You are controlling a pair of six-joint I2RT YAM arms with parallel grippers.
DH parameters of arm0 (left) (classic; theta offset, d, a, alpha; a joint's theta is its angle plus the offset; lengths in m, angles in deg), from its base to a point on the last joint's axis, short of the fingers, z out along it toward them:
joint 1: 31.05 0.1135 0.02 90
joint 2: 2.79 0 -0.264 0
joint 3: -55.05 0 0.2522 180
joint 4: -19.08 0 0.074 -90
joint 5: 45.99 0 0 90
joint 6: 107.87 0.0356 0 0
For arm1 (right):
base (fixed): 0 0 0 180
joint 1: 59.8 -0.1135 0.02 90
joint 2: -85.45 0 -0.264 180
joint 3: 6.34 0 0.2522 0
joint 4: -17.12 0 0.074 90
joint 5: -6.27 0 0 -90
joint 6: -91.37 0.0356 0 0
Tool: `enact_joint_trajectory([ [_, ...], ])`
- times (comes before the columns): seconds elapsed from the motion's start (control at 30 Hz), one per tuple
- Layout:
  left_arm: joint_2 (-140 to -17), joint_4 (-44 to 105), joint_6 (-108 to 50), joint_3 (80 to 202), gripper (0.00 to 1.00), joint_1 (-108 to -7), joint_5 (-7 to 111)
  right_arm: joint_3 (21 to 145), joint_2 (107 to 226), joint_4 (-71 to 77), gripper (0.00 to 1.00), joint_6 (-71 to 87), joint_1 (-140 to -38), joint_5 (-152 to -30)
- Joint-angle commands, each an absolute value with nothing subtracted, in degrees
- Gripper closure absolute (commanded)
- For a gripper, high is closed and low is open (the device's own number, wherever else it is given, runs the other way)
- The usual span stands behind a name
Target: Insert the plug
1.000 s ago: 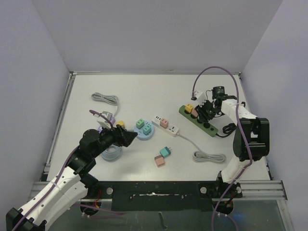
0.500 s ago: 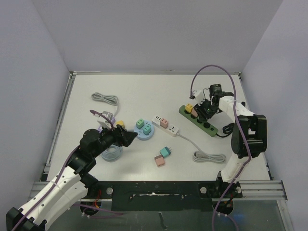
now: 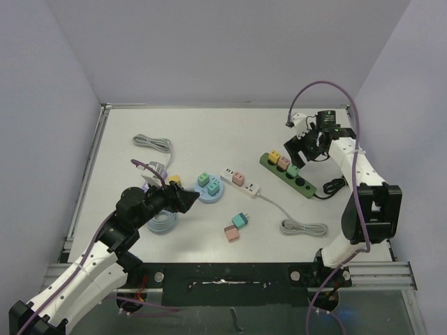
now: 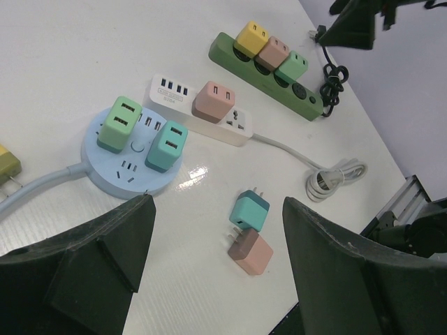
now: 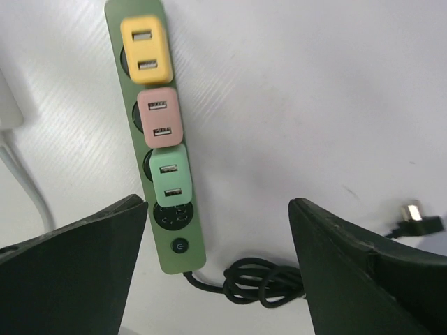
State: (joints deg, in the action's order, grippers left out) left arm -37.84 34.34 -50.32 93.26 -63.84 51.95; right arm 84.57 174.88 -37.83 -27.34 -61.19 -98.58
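Top view: right gripper [image 3: 302, 145] has let go and backed off, jaws wide, empty. The green plug [image 3: 293, 170] sits just off its tips, seated third on the green strip [image 3: 307, 188], so the insertion looks done

Left wrist: left gripper [image 4: 218, 206] spread open, holding nothing, loose teal plug [image 4: 249, 211] just ahead

Right wrist: one socket free beside the green plug

White table [image 3: 209, 132], plain pale walls [image 3: 209, 49]

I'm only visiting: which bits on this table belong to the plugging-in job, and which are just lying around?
Job in hand: green power strip; mint plug seated in it; right end effector, open above it.
Lying about: loose teal plug; loose pink plug; white power strip; round blue socket hub; coiled grey cable.
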Motion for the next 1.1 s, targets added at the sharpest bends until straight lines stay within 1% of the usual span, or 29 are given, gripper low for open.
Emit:
enact_joint_trajectory([
  [0.0,-38.4,31.9,-50.2,95.4,0.28,-63.4,52.5,86.4,167.0,-34.6,0.09,-14.5,-61.0,-102.4],
  [0.07,-38.7,32.4,-50.7,95.8,0.28,-63.3,51.7,84.2,164.7,-33.8,0.16,-8.0,-61.9,-104.6],
  [0.17,-39.4,34.1,-51.4,96.7,0.28,-63.3,50.1,79.3,161.5,-31.8,0.18,6.7,-62.0,-103.2],
  [0.23,-40.3,35.6,-51.9,97.1,0.28,-63.3,49.6,76.1,160.1,-33.1,0.20,14.7,-61.5,-103.7],
  [0.27,-40.8,36.3,-52.3,97.3,0.29,-63.4,49.5,74.3,159.2,-33.3,0.24,17.5,-61.5,-104.1],
  [0.3,-41.6,36.6,-52.7,97.3,0.30,-63.4,49.7,71.2,157.9,-32.4,0.32,19.9,-61.6,-104.9],
  [0.37,-43.5,35.8,-53.4,97.2,0.32,-63.4,51.6,64.0,154.2,-28.8,0.40,23.6,-62.5,-106.5],
  [0.43,-45.7,34.3,-53.6,97.1,0.34,-63.5,54.7,56.5,150.2,-25.0,0.39,27.3,-65.1,-106.4],
  [0.53,-49.2,32.8,-54.6,97.1,0.36,-64.0,56.9,50.6,145.4,-21.0,0.36,32.8,-70.6,-101.6],
  [0.6,-51.2,31.6,-55.5,97.0,0.36,-64.7,56.4,47.9,143.3,-19.4,0.34,37.2,-75.1,-97.1],
  [0.67,-52.8,29.7,-56.3,96.7,0.36,-65.6,55.7,46.0,142.6,-18.5,0.34,41.0,-81.7,-90.6],
  [0.83,-53.9,27.6,-59.4,96.3,0.37,-66.6,50.5,46.0,146.3,-20.9,0.33,49.9,-96.3,-76.3],
  [0.93,-52.7,28.2,-61.2,95.8,0.37,-66.6,46.9,47.7,149.7,-22.1,0.31,53.1,-103.2,-71.5],
  [1.07,-49.8,30.8,-63.8,95.2,0.37,-66.5,41.9,51.2,155.3,-24.1,0.21,55.5,-112.7,-66.1],
])
